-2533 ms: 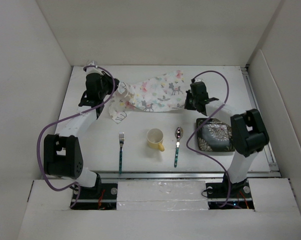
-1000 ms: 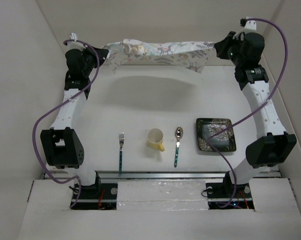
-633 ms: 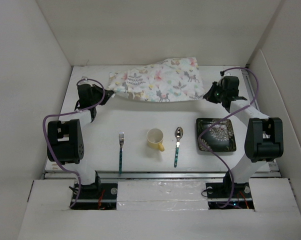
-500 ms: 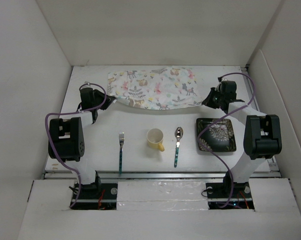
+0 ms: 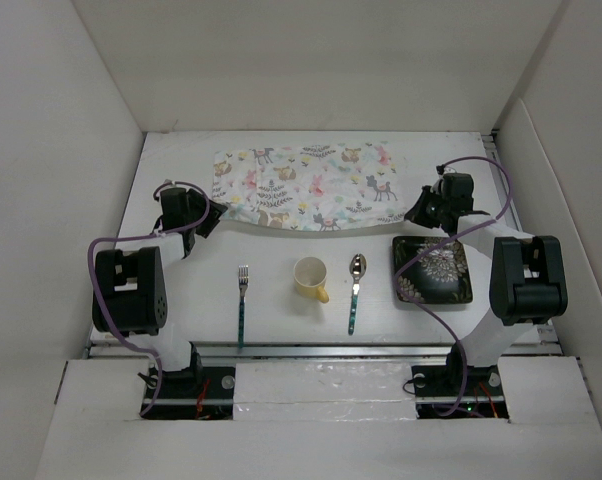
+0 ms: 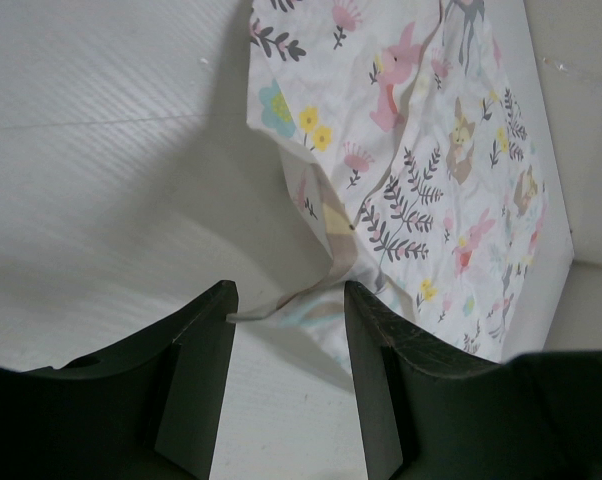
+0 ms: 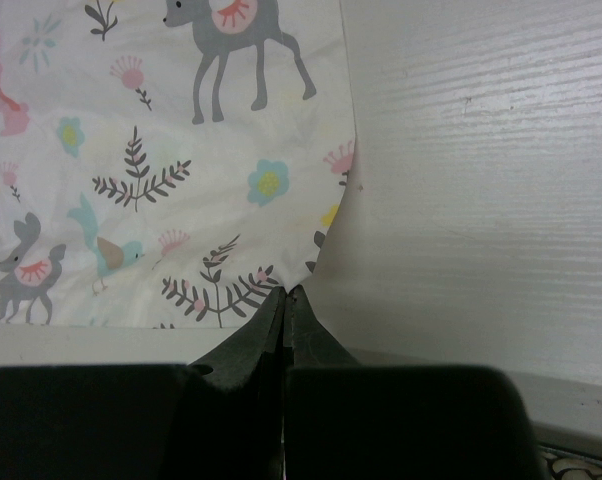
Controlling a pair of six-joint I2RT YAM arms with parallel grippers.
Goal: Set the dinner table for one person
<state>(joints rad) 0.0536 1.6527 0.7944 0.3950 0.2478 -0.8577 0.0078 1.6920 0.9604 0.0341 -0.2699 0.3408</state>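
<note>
The pastel animal-print placemat (image 5: 306, 187) lies spread across the back of the white dinner table (image 5: 281, 335). My left gripper (image 5: 207, 214) is at the mat's near left corner. In the left wrist view this gripper (image 6: 286, 312) is open, and the placemat (image 6: 431, 180) corner hangs loose between the fingertips, touching one of them. My right gripper (image 5: 419, 212) is at the near right corner. In the right wrist view it (image 7: 286, 296) is shut on the tip of the placemat (image 7: 181, 150), which is slightly lifted there.
In a row nearer the arms lie a teal-handled fork (image 5: 242, 300), a yellow mug (image 5: 309, 277), a teal-handled spoon (image 5: 354, 290) and a dark patterned square plate (image 5: 431, 270). White walls enclose the table on three sides.
Both arms came down and back from high at the rear, laying the placemat flat. The left gripper has opened and released its corner. The right stays shut on its corner.
</note>
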